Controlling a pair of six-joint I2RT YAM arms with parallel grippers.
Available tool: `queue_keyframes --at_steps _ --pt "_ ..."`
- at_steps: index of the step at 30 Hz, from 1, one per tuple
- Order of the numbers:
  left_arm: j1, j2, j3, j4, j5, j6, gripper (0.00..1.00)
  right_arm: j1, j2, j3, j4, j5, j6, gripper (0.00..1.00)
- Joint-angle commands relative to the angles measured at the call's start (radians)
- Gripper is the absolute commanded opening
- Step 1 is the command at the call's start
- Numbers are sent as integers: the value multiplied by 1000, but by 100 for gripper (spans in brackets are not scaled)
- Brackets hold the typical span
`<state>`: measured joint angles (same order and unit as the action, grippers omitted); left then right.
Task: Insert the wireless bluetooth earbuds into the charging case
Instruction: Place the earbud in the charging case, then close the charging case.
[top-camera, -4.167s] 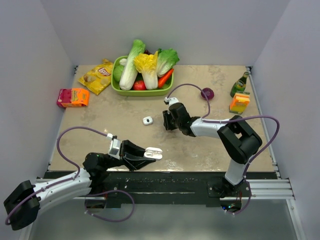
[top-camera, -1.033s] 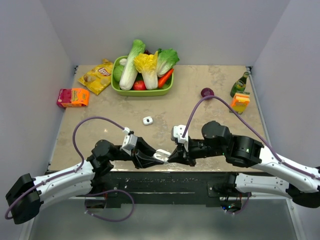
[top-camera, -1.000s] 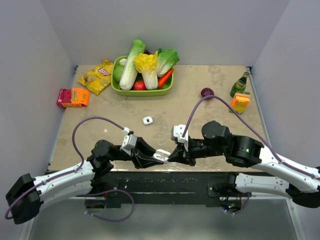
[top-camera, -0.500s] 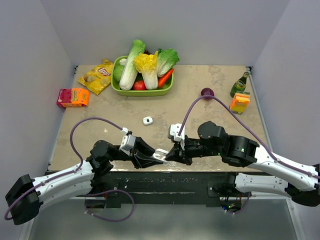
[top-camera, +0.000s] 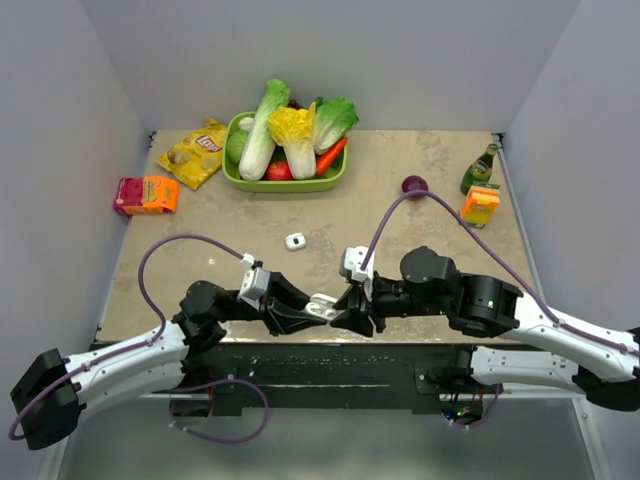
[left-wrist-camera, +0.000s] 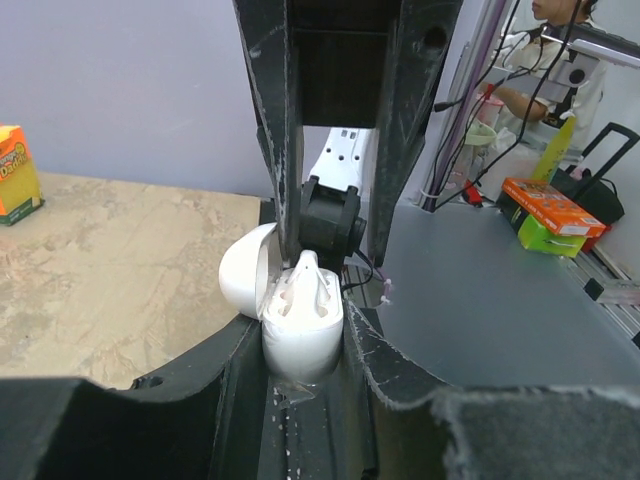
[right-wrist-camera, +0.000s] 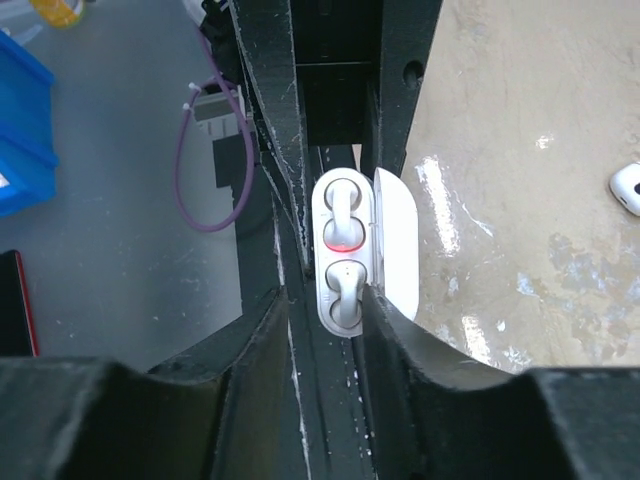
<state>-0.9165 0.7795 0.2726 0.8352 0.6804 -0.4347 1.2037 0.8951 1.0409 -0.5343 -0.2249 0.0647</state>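
Charging case (right-wrist-camera: 343, 262): held at the near edge of the desk (top-camera: 250, 215), lid open, its body clamped in the left gripper (left-wrist-camera: 302, 330).
Earbud in case (left-wrist-camera: 306, 268): one white earbud is seen standing in a well, apparently a little proud. The other well is filled too.
Right gripper (right-wrist-camera: 325, 295): jaws parted narrowly astride the case's open top, nothing gripped.
Loose white piece (top-camera: 294, 241): laid alone on the desk, well apart from the case, and judged not to be an earbud.
Progress: judged nearly done. No earbud is left to be fetched, but the lid is not yet shut.
Surroundings: vegetable tray (top-camera: 232, 175), chips bag (top-camera: 193, 153), pink-orange box (top-camera: 146, 195), bottle (top-camera: 480, 168), orange carton (top-camera: 479, 205) and purple round item (top-camera: 414, 186) are set toward the far edge, well away.
Obstruction: only the right gripper itself, crowded over the opening.
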Motion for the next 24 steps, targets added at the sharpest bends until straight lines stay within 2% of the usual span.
queue_keyframes --at_steps 1,6,8,11,12,15,24 --pt "-4 -5 -7 90 -1 -2 0 -1 -62 74 48 90 29 42" --pt "-4 3 -19 105 -2 -13 0 -1 -140 81 97 223 60 42" --pt "-4 1 -23 108 -4 -15 0 -1 -168 61 128 352 92 39" --pt "-5 1 -23 111 -4 -15 0 -1 -141 48 105 468 128 22" --pt "-7 0 -21 111 -7 -13 0 0 -127 48 97 473 135 11" --pt "-7 1 -19 114 -12 -10 0 0 -71 48 85 463 152 3" --pt "-10 -5 -19 123 -19 -9 0 -1 24 51 80 427 167 0"
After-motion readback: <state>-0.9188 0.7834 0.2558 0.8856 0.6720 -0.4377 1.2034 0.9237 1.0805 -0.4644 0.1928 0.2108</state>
